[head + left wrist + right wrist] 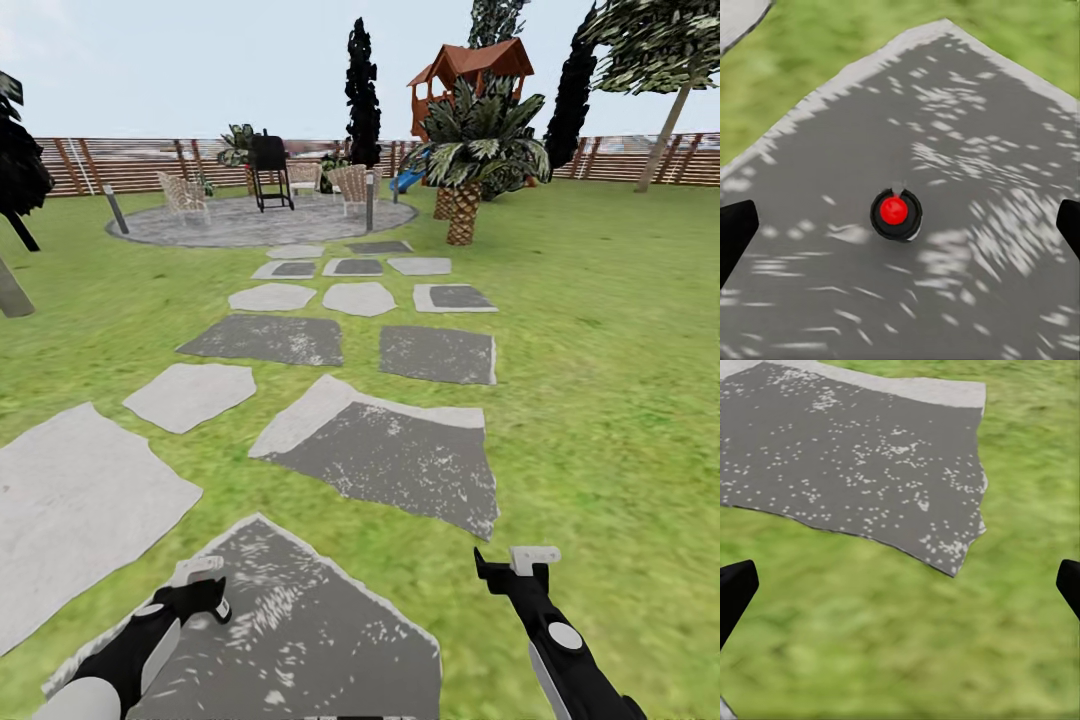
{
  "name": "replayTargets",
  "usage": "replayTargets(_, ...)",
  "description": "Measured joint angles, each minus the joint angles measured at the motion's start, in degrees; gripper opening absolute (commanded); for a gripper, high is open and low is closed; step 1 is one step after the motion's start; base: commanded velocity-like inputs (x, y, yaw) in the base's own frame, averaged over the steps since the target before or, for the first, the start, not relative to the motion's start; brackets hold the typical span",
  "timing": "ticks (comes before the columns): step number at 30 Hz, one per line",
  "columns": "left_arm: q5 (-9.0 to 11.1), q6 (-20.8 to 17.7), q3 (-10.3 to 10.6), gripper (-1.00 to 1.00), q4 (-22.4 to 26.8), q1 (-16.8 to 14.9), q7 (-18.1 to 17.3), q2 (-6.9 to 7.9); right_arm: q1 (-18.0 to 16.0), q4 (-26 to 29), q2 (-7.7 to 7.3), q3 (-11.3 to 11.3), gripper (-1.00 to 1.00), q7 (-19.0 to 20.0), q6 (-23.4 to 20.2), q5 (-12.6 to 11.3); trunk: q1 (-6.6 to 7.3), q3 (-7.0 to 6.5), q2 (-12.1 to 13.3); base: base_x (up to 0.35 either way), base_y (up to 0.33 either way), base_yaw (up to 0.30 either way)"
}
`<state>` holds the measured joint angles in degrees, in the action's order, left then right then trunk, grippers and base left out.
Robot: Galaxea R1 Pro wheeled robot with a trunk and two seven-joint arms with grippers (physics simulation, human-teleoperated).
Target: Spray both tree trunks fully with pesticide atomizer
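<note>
In the left wrist view a small black round object with a red top, the pesticide atomizer (895, 214) seen from above, stands on a dark grey stone slab (967, 112). My left gripper (901, 229) is open above it, with one black fingertip on each side and well apart from it. In the head view the left gripper (205, 585) hangs over the nearest slab (300, 620). My right gripper (510, 565) is open and empty over grass (900, 660). A tall tree with a bare grey-tan trunk (668, 135) leans at the far right by the fence.
A path of grey stone slabs (390, 450) runs ahead to a round paved patio (250, 225) with chairs and a black grill (270, 170). A scaly palm (465, 190), a play tower (470, 75) and dark narrow trees stand beyond. A slat fence (120, 165) rings the lawn. A grey trunk (10, 290) shows at the left edge.
</note>
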<state>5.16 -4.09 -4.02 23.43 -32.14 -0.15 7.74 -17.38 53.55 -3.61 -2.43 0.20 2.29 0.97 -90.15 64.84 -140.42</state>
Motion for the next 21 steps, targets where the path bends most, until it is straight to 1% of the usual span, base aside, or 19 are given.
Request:
replayTargets(7,0.01,0.04,0.26,1.00,0.08,0.05,-0.01,0.04,0.00,0.00,0.03,-0.18,1.00,-0.10,-0.06,-0.01,-1.53,1.47,-2.79,0.000,0.001,0.000)
replayTargets(13,0.02,0.07,0.41,1.00,0.09,-0.07,-0.01,-0.19,0.00,-0.21,0.10,-0.15,1.00,-0.18,-0.07,-0.01,-1.70,3.30,-2.88,0.000,0.000,0.000)
replayTargets(18,0.01,0.00,0.44,1.00,0.09,-0.11,-0.01,-0.30,0.00,-0.33,0.46,-0.15,1.00,-0.31,-0.01,-0.06,-1.83,4.86,-2.95,0.000,0.000,0.000)
replayTargets(21,0.03,-0.01,0.53,1.00,0.09,-0.15,0.00,-0.48,0.00,-1.48,0.51,-0.16,1.00,-0.39,-0.01,0.01,-1.90,5.80,-2.99,0.000,0.000,0.000)
